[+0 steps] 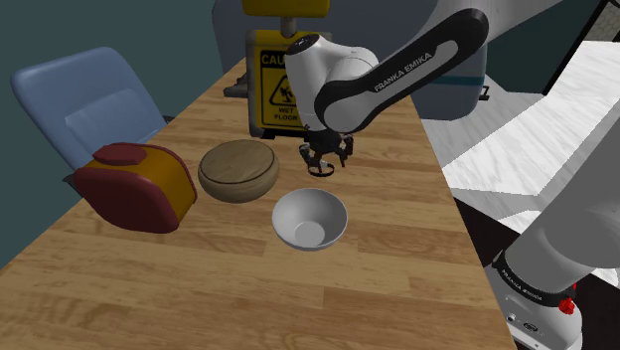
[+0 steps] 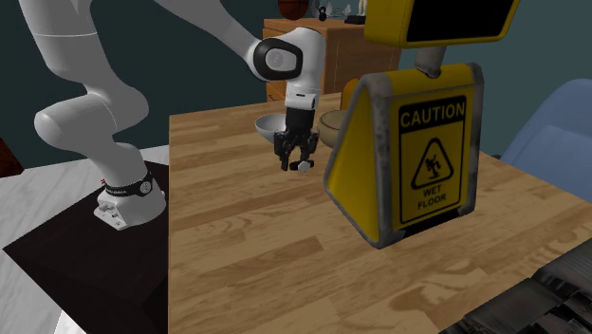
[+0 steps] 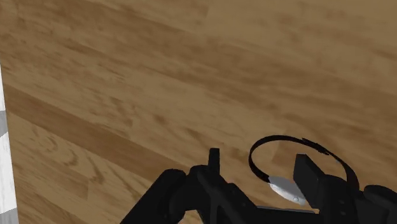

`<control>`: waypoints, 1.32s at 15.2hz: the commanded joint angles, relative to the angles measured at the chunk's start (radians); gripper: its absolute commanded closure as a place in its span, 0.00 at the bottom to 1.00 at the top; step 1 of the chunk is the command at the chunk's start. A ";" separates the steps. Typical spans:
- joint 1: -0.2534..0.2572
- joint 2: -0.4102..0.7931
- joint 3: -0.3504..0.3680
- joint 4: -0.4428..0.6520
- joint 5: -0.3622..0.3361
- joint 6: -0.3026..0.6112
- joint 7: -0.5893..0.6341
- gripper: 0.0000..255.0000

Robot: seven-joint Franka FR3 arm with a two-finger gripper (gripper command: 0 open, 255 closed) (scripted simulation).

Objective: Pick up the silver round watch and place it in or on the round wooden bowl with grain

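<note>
Closest in the shoulder view, at four o'clock, stands the arm's white base (image 1: pixel 544 283). The pale wooden bench (image 1: pixel 199 298) spreads away from it toward nine and twelve o'clock. Next on the planks comes a white bowl (image 1: pixel 310 221), upright and near the middle of the bench. Just past it, at its twelve o'clock, the end effector (image 1: pixel 326 159) points down above the bench, open at the watch (image 1: pixel 319 169). In the wrist view the watch's silver round face lies against one black finger, its dark strap loops out around that finger, and bare planks lie right beneath. The watch is thus still on the bench, clear of both bowls. At nine o'clock from the end effector, apart from it, rests the wooden bowl (image 1: pixel 238 171), round and grained, at the white bowl's ten o'clock and near it. Farther toward nine o'clock a red and orange bag (image 1: pixel 134 186) lies just beside the wooden bowl. Beyond the end effector, at eleven o'clock, stands a yellow caution sign (image 1: pixel 281 89). Farthest off, at ten o'clock, a blue chair (image 1: pixel 84 99) sits at the bench's edge
</note>
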 commanded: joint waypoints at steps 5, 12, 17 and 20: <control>0.000 0.000 0.000 0.000 0.000 0.000 0.000 1.00; -0.001 -0.024 0.002 0.015 0.018 -0.034 -0.019 1.00; -0.003 -0.060 0.003 0.046 0.045 -0.092 -0.048 1.00; -0.003 -0.079 0.003 0.067 0.059 -0.127 -0.064 1.00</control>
